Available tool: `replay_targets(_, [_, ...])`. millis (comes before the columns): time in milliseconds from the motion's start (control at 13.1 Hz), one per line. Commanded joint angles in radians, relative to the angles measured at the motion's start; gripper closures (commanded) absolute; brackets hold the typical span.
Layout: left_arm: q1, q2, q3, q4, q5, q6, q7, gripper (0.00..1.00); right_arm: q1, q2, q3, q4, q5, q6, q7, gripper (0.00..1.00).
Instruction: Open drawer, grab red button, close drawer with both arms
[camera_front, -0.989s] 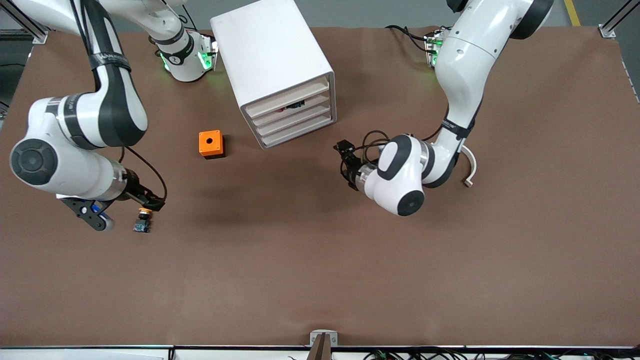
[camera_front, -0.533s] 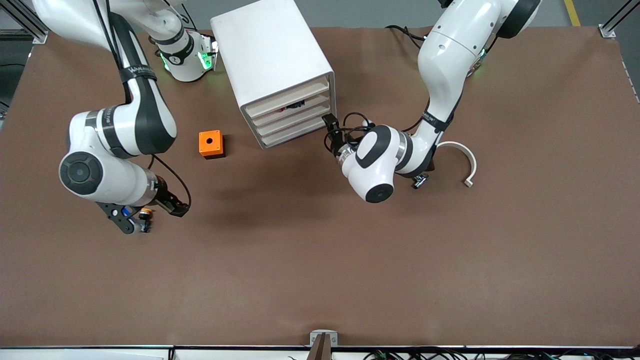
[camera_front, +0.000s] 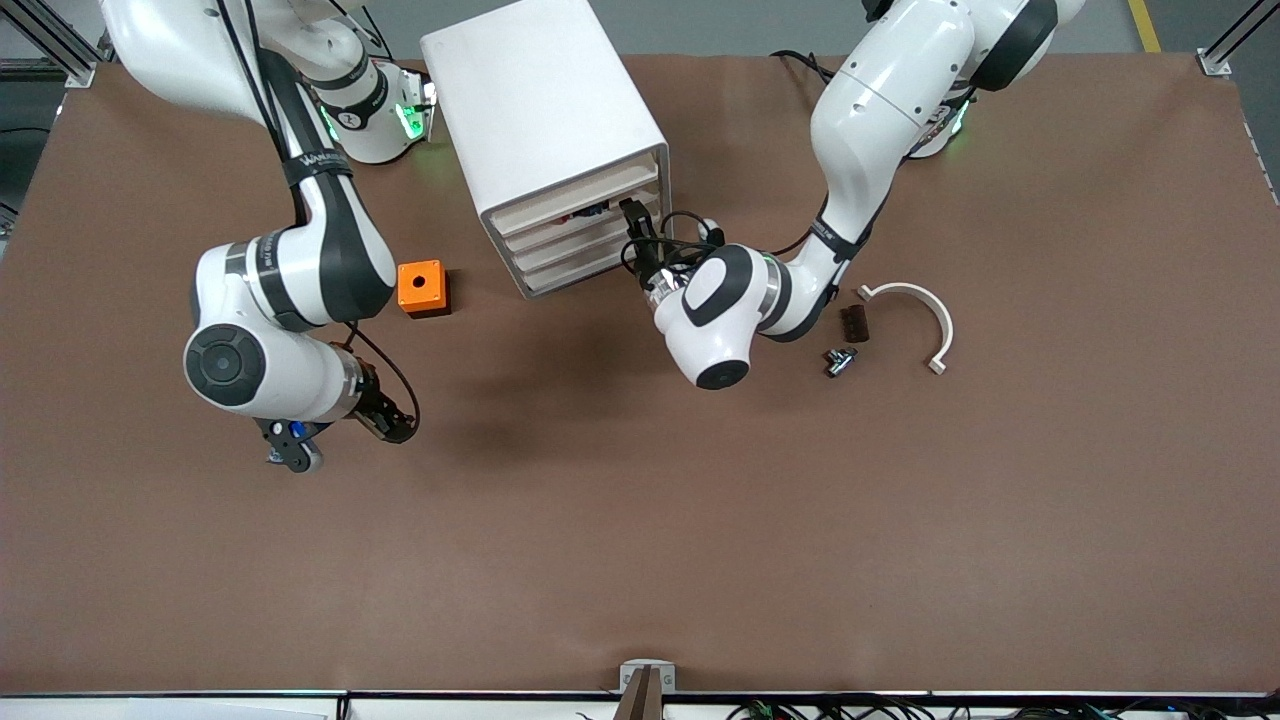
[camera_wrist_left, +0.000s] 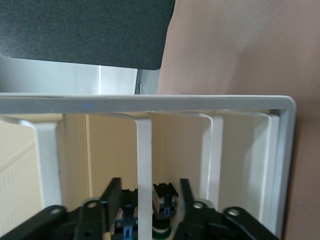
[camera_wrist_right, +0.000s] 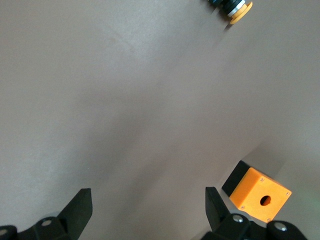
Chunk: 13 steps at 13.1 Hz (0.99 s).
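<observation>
The white cabinet (camera_front: 545, 110) stands at the table's robot side, its four drawers facing the left arm's end. My left gripper (camera_front: 633, 222) is open at the second drawer (camera_front: 585, 237) from the top, which stands nearly shut. In the left wrist view the gripper (camera_wrist_left: 149, 202) straddles that drawer's white front edge (camera_wrist_left: 144, 160) without touching it. Black parts with blue blocks (camera_wrist_left: 165, 196) lie in the drawer. A bit of red and blue (camera_front: 588, 212) shows above it; the button's cap is not clear. My right gripper (camera_front: 345, 440) is open and empty over bare table (camera_wrist_right: 147, 210).
An orange box (camera_front: 423, 288) stands beside the cabinet toward the right arm's end and also shows in the right wrist view (camera_wrist_right: 260, 195). A yellow-capped button (camera_wrist_right: 235, 7) lies near the right gripper. A white curved piece (camera_front: 915, 305), a dark block (camera_front: 853, 323) and a small metal part (camera_front: 838, 360) lie near the left arm.
My left gripper has moved from over the table up to the cabinet's drawer fronts. My right arm has swung toward the table's middle, and its gripper now covers the yellow-capped button in the front view.
</observation>
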Motion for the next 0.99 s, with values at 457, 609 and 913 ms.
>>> replay_targets(457, [0.116,-0.023,0.007,0.036,-0.006,-0.034,-0.005,1.0,0.145,0.026,-0.005,0.118,0.04,0.085,0.177,0.0])
replay_targets(609, [0.163,-0.01,0.01,0.086,-0.009,-0.039,0.004,1.0,0.2,0.03,-0.005,0.117,0.026,0.162,0.277,0.0])
replay_targets(913, [0.217,-0.007,0.01,0.099,-0.017,0.006,0.142,0.86,0.303,0.03,-0.005,0.113,0.029,0.183,0.384,0.0])
